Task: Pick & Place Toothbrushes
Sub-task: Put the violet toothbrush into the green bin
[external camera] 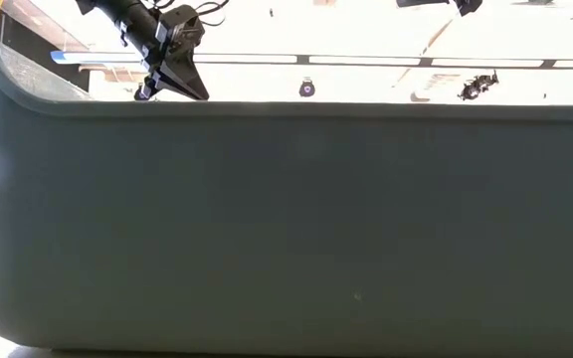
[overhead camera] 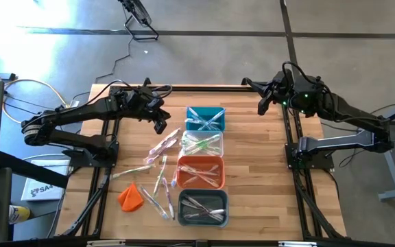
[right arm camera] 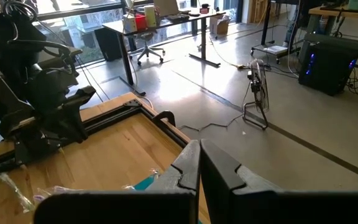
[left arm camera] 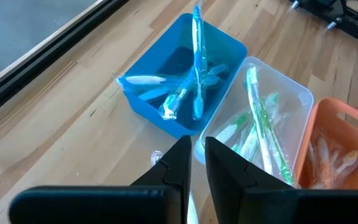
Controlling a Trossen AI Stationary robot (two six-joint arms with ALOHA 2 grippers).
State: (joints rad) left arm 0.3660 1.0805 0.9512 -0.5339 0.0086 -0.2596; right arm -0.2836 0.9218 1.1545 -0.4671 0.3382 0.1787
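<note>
Left gripper (left arm camera: pixel 196 163) above the table just left of the teal bin (left arm camera: pixel 225 46), fingers narrowly apart on a thin clear toothbrush (left arm camera: pixel 156 158); right gripper (right arm camera: pixel 199 163) pressed together.

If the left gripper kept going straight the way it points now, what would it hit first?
Probably the near rim of the blue bin, about where it meets the clear bin. In the left wrist view the left gripper aims at that junction with nothing showing in between. Depth is uncertain, so it might touch the table just short of them.
</note>
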